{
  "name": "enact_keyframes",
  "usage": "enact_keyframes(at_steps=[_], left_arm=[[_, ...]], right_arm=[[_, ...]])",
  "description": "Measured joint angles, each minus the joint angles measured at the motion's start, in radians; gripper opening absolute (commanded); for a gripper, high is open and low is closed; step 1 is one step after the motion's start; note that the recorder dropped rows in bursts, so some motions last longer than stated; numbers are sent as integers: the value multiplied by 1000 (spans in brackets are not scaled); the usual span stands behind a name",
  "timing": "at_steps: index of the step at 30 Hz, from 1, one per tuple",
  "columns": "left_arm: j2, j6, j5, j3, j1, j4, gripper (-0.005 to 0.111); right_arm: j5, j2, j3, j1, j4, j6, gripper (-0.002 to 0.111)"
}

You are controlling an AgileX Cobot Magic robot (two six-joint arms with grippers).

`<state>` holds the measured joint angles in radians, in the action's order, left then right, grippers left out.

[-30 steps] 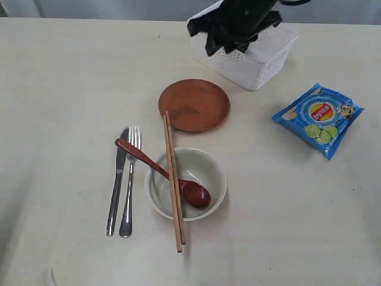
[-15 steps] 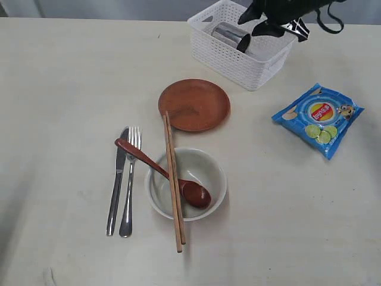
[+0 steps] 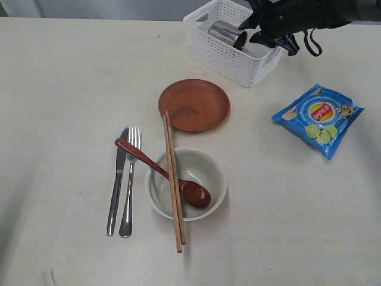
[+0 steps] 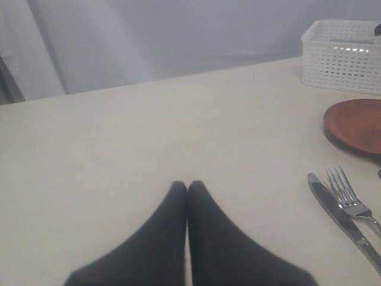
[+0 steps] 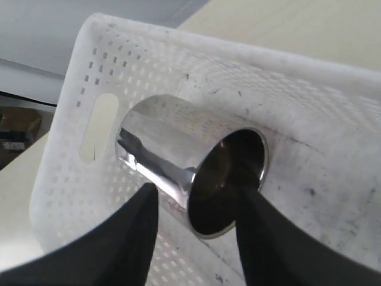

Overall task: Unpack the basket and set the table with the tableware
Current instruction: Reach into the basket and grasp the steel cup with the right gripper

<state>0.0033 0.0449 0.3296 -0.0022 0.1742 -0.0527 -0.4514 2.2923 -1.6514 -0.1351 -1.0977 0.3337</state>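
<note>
The white basket (image 3: 226,56) stands at the table's far edge with the steel cup (image 3: 225,31) lying on its side inside. My right gripper (image 3: 250,33) reaches into it from the right. In the right wrist view that gripper (image 5: 199,199) is open, its fingers on either side of the cup's (image 5: 172,149) rim. The brown plate (image 3: 194,105), bowl (image 3: 199,162), spoon (image 3: 156,170), chopsticks (image 3: 174,190), knife (image 3: 117,182) and fork (image 3: 129,185) lie on the table (image 3: 59,89). My left gripper (image 4: 187,185) is shut, empty, over bare tabletop.
A blue snack packet (image 3: 318,119) lies right of the plate. The spoon and chopsticks rest across the bowl. The left wrist view shows the knife (image 4: 339,211), fork (image 4: 348,199), plate (image 4: 357,125) and basket (image 4: 342,56) off to one side.
My right arm swung from above the basket round to its right side, uncovering the cup. The basket slid a little to the left. The set tableware has not moved.
</note>
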Motion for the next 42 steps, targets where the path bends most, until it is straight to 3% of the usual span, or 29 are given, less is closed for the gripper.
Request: enact_keyframes(at_steps=[5, 13, 18, 25, 42], left_arm=[[0, 0, 0, 0, 0, 0, 0], [0, 0, 0, 0, 0, 0, 0], [0, 0, 0, 0, 0, 0, 0], [0, 0, 0, 0, 0, 0, 0], [0, 0, 0, 0, 0, 0, 0]], right_arm=[[-33, 32, -46, 1, -80, 40, 41], [-110, 33, -153, 1, -50, 68, 41], [-120, -9, -221, 0, 151, -70, 41], [-274, -6, -251, 2, 736, -404, 41], [-474, -4, -304, 160, 966, -424, 41]])
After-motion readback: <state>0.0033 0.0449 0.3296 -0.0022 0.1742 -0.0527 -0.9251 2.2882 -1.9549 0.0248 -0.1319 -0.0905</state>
